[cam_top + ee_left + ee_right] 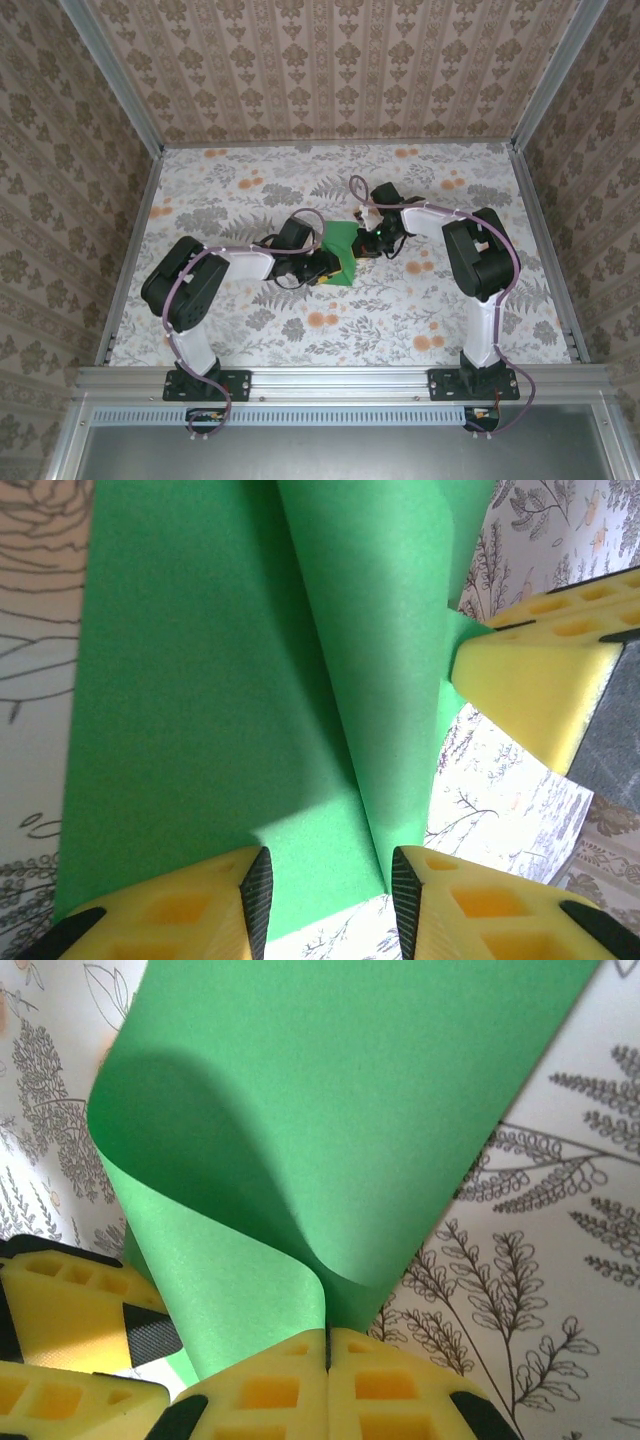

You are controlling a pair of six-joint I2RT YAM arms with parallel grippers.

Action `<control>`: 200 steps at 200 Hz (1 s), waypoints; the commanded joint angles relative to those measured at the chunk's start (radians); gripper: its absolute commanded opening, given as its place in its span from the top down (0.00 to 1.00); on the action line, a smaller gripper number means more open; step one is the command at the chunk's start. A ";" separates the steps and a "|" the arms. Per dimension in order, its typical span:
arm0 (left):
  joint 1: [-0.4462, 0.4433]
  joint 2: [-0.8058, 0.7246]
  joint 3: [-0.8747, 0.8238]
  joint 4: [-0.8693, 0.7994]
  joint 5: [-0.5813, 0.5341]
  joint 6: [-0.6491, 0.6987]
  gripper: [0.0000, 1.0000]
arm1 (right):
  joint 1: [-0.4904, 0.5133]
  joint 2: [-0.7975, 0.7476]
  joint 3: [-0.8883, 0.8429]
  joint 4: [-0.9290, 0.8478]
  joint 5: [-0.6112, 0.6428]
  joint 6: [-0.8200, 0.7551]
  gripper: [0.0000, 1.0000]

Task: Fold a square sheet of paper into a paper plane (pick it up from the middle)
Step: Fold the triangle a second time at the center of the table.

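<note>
Square sheet of paper lies curled mid-tabletop. My right gripper is clamped on one edge; my left gripper stands part-open astride the raised fold. I should close the left squarely on the crease, without tugging.

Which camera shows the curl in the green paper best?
Right wrist: the green paper curls over into the shut jaws of the right gripper, with the bend fully visible. Left wrist shows a raised flap of it; top external, a small, distant green patch.

Smooth, matt green paper
</note>
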State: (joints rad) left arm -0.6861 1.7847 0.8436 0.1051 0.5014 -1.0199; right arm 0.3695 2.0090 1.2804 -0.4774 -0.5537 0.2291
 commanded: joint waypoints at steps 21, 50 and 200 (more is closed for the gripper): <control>-0.003 0.021 0.013 -0.094 -0.008 0.033 0.60 | 0.011 0.022 0.039 -0.024 -0.031 -0.039 0.96; -0.003 0.020 0.018 -0.097 -0.003 0.039 0.61 | 0.018 0.034 0.050 -0.033 -0.043 -0.048 0.96; 0.021 -0.066 0.096 -0.061 0.026 0.107 0.71 | 0.022 0.046 0.057 -0.055 -0.009 -0.057 0.96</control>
State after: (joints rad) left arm -0.6731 1.7435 0.8978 0.0383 0.5087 -0.9478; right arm 0.3874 2.0369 1.3148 -0.5026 -0.5785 0.1917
